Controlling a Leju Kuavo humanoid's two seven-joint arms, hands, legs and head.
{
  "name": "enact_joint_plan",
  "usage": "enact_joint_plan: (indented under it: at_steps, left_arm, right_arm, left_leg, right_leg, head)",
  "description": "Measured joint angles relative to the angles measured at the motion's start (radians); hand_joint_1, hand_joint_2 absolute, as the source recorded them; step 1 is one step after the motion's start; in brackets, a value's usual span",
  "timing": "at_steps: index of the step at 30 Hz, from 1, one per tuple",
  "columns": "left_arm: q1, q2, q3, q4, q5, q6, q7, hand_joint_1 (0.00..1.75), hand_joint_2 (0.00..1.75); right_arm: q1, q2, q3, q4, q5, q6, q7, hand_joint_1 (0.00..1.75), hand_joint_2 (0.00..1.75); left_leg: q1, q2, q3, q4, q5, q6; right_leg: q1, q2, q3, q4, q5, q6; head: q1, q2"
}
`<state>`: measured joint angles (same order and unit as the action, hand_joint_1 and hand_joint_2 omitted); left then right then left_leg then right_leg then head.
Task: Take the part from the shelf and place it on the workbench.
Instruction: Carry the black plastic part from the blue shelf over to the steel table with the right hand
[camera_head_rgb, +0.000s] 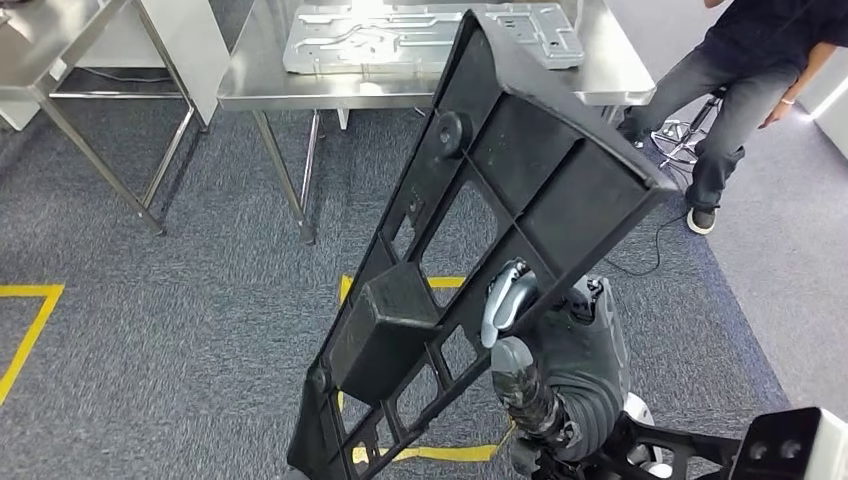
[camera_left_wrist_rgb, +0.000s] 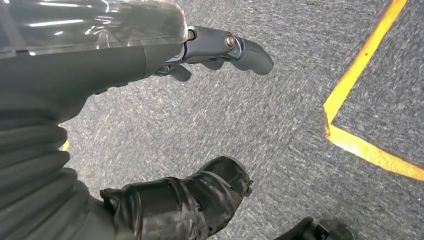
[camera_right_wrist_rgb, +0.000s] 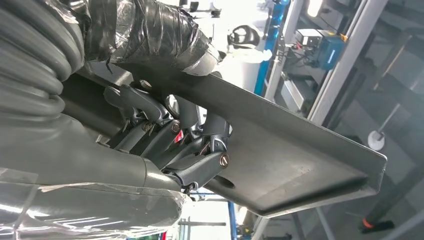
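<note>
The fingers (camera_right_wrist_rgb: 200, 145) of the right hand (camera_head_rgb: 545, 360) are curling around one rib of the black part (camera_head_rgb: 470, 250), with the taped thumb pressing on its other face, so this hand is gripping the part and holding it up in the air above the carpet (camera_head_rgb: 180, 330). In the right wrist view the part (camera_right_wrist_rgb: 300, 160) is showing as a flat dark panel with a raised rim running out past the fingers. The left hand (camera_left_wrist_rgb: 200, 55) is hanging over the carpet with its fingers apart and nothing in them.

No writing or label can be read on the part.

The part is a long black plastic frame with ribs and open windows. In the head view its long axis is running from about 7 o'clock, low near the robot, up to about 1 o'clock, where its wide end is overlapping the near edge of the steel bench (camera_head_rgb: 300, 85). A grey metal panel (camera_head_rgb: 430, 35) is lying flat on that bench. Yellow floor tape (camera_head_rgb: 30, 320) is showing at 9 o'clock, and a seated person (camera_head_rgb: 745, 80) is at 2 o'clock beside the bench.
</note>
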<state>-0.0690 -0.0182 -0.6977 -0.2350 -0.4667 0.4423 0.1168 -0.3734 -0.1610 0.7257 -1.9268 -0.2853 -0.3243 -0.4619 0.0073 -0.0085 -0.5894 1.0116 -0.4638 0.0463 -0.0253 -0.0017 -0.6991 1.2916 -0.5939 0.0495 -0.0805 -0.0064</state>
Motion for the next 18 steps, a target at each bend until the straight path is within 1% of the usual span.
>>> enact_joint_plan:
  at_steps: [1, 2, 3, 4, 5, 6, 7, 9, 10, 11, 12, 14, 15, 16, 17, 18]
  left_arm:
    - [0.001, 0.000, 0.000, 0.000, 0.002, 0.000, 0.000, 0.00, 1.75]
    - [0.002, 0.000, 0.000, 0.000, 0.004, 0.000, 0.000, 0.00, 1.75]
    - [0.002, 0.000, 0.000, 0.000, 0.005, 0.001, 0.000, 0.00, 1.75]
    - [0.002, 0.000, 0.000, 0.000, 0.006, 0.001, 0.000, 0.00, 1.75]
    - [0.001, 0.000, 0.000, 0.000, 0.006, 0.001, 0.000, 0.00, 1.75]
    - [0.000, 0.000, 0.000, 0.000, 0.007, 0.001, 0.000, 0.00, 1.75]
    - [0.000, 0.000, 0.000, 0.001, 0.008, 0.002, 0.000, 0.00, 1.75]
    - [0.000, 0.000, 0.000, 0.001, 0.010, 0.003, 0.000, 0.00, 1.75]
    - [-0.001, 0.000, 0.000, 0.001, 0.011, 0.003, 0.000, 0.00, 1.75]
    - [-0.002, 0.000, 0.000, 0.001, 0.012, 0.004, 0.000, 0.00, 1.75]
    - [-0.002, 0.000, 0.000, 0.001, 0.012, 0.004, 0.000, 0.00, 1.75]
    - [-0.001, 0.000, 0.000, 0.001, 0.013, 0.004, 0.000, 0.00, 1.75]
    - [0.000, 0.000, 0.000, 0.001, 0.014, 0.004, 0.000, 0.00, 1.75]
    - [0.002, 0.000, 0.000, 0.001, 0.014, 0.004, 0.000, 0.00, 1.75]
    - [0.003, 0.000, 0.000, 0.001, 0.015, 0.005, 0.000, 0.00, 1.75]
    - [0.003, 0.000, 0.000, 0.001, 0.015, 0.005, 0.000, 0.00, 1.75]
  right_arm:
    - [0.001, 0.000, 0.000, 0.000, 0.000, 0.000, 0.000, 1.73, 1.75]
    - [0.002, 0.000, 0.000, 0.000, -0.001, 0.000, 0.000, 1.73, 1.75]
    - [0.002, 0.000, 0.000, 0.000, -0.001, 0.000, 0.000, 1.73, 1.75]
    - [0.002, 0.000, 0.000, 0.000, -0.002, 0.000, -0.001, 1.73, 1.75]
    - [0.002, 0.000, 0.000, 0.000, -0.003, -0.001, -0.002, 1.73, 1.75]
    - [0.004, 0.000, 0.000, 0.000, -0.003, -0.001, -0.003, 1.73, 1.75]
    - [0.004, 0.000, 0.000, 0.000, -0.004, -0.002, -0.004, 1.73, 1.75]
    - [0.005, 0.000, -0.001, 0.000, -0.005, -0.003, -0.006, 1.73, 1.75]
    - [0.005, 0.001, -0.002, 0.000, -0.005, -0.003, -0.008, 1.73, 1.75]
    - [0.004, 0.002, -0.003, 0.000, -0.005, -0.003, -0.011, 1.73, 1.75]
    - [0.004, 0.003, -0.005, 0.000, -0.006, -0.003, -0.013, 1.73, 1.75]
    - [0.004, 0.005, -0.006, 0.000, -0.006, -0.003, -0.015, 1.73, 1.75]
    - [0.005, 0.005, -0.006, 0.000, -0.007, -0.003, -0.015, 1.73, 1.75]
    - [0.005, 0.005, -0.006, 0.000, -0.007, -0.003, -0.015, 1.73, 1.75]
    - [0.005, 0.005, -0.006, 0.000, -0.007, -0.003, -0.015, 1.73, 1.75]
    - [0.005, 0.006, -0.006, 0.000, -0.007, -0.003, -0.015, 1.73, 1.75]
  left_leg:
    - [0.000, -0.001, 0.005, 0.001, -0.005, 0.000]
    - [0.000, -0.003, 0.013, 0.003, -0.012, -0.002]
    - [0.001, -0.005, 0.019, 0.006, -0.019, -0.006]
    - [0.001, -0.006, 0.025, 0.009, -0.026, -0.010]
    - [0.000, -0.007, 0.027, 0.013, -0.032, -0.016]
    - [-0.001, -0.008, 0.027, 0.015, -0.039, -0.022]
    - [-0.003, -0.008, 0.029, 0.019, -0.042, -0.029]
    - [-0.002, -0.006, 0.035, 0.028, -0.051, -0.039]
    - [0.000, -0.004, 0.031, 0.046, -0.056, -0.043]
    - [0.002, -0.002, 0.015, 0.079, -0.068, -0.048]
    - [0.003, 0.000, -0.015, 0.130, -0.084, -0.053]
    - [0.004, 0.001, -0.095, 0.252, -0.123, -0.060]
    - [0.004, 0.001, -0.129, 0.288, -0.129, -0.061]
    - [0.004, 0.002, -0.147, 0.292, -0.116, -0.061]
    - [0.004, 0.002, -0.147, 0.260, -0.084, -0.060]
    - [0.004, 0.002, -0.131, 0.198, -0.035, -0.056]
  right_leg:
    - [-0.001, 0.000, -0.009, -0.006, 0.019, 0.000]
    - [-0.002, 0.000, 0.000, -0.051, 0.059, 0.000]
    - [-0.003, 0.000, 0.020, -0.116, 0.105, -0.001]
    - [-0.002, 0.000, 0.038, -0.175, 0.130, -0.002]
    - [0.000, 0.000, 0.052, -0.218, 0.141, -0.006]
    - [0.002, 0.000, 0.058, -0.237, 0.141, -0.012]
    - [0.004, 0.000, 0.061, -0.240, 0.131, -0.018]
    - [0.002, 0.000, 0.076, -0.243, 0.137, -0.033]
    - [0.001, -0.001, 0.085, -0.245, 0.133, -0.039]
    - [0.000, -0.001, 0.094, -0.247, 0.130, -0.045]
    - [0.000, -0.002, 0.101, -0.248, 0.126, -0.050]
    - [0.000, -0.002, 0.110, -0.248, 0.116, -0.055]
    - [0.000, -0.001, 0.117, -0.248, 0.110, -0.055]
    - [0.000, 0.000, 0.125, -0.248, 0.103, -0.055]
    - [0.000, 0.001, 0.136, -0.248, 0.096, -0.054]
    - [0.000, 0.002, 0.148, -0.248, 0.087, -0.052]
  head:
    - [0.000, 0.000]
    - [0.000, 0.000]
    - [0.001, 0.000]
    - [0.002, 0.000]
    - [0.003, 0.000]
    - [0.004, 0.000]
    - [0.005, 0.000]
    - [0.005, 0.000]
    - [0.004, 0.000]
    - [0.004, 0.000]
    - [0.003, 0.000]
    - [0.001, 0.000]
    - [0.001, 0.000]
    - [0.001, 0.000]
    - [0.001, 0.000]
    - [0.001, 0.000]
